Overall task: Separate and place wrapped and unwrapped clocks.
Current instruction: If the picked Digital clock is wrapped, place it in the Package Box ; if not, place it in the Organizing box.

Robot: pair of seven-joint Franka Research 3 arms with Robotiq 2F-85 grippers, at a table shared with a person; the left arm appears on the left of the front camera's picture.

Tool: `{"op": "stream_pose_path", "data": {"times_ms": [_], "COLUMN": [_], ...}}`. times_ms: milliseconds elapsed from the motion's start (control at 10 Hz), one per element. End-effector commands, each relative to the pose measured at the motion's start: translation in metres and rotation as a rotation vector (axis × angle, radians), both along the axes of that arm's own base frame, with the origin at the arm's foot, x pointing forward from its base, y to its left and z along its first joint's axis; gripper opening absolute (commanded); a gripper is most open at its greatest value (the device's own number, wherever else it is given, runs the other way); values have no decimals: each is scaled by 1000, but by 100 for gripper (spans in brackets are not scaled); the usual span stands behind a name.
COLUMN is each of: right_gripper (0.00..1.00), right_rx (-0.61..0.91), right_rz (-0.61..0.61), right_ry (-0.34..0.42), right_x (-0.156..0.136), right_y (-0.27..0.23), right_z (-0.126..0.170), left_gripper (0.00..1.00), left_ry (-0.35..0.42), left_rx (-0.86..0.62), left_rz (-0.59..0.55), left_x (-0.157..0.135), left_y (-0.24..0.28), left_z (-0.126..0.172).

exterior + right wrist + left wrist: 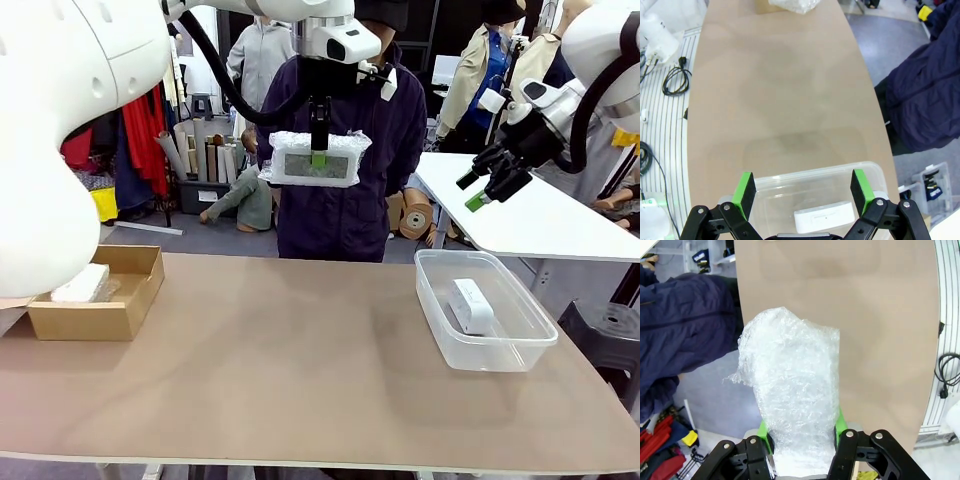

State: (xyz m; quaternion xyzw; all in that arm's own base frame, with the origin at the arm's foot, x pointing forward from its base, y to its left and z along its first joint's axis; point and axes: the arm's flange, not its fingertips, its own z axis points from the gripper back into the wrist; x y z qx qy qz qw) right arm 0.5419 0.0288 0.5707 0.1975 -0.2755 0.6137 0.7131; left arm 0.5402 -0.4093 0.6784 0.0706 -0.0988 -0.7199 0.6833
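High over the table's far middle, my left gripper [318, 152] is shut on a bubble-wrapped clock [315, 158], whose grey screen faces the front camera. In the left wrist view the same wrapped clock [790, 390] stands up between the green pads [763, 432] of the left gripper [801, 432]. A second wrapped clock [82, 285] lies in the cardboard box [125, 318] at the left. The bare white clock [470, 305] lies in the clear plastic tub [432, 300] at the right. My right gripper [482, 190] hangs open above that tub. In the right wrist view, the right gripper [802, 187] is open above the tub [790, 177] and the bare clock [825, 220].
A person in a dark purple coat [350, 200] stands at the far edge, right behind the held clock. The brown tabletop [290, 350] spreads wide between box and tub. A white side table [540, 215] stands at the back right.
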Motion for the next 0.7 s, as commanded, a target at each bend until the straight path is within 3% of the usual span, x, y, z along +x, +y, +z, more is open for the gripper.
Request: {"op": "stream_pose_path", "data": {"times_ms": [0, 600], "right_gripper": [100, 100], "right_rx": [1, 1], "right_rz": [3, 3], "right_ry": [-3, -3], "right_x": [1, 1], "right_y": [0, 0], "right_z": [2, 2], "left_gripper": [0, 0], "left_ry": [-3, -3], "left_rx": [-2, -2], "left_rz": [3, 3], "left_x": [-2, -2], "left_y": [3, 3], "left_z": [5, 5]}}
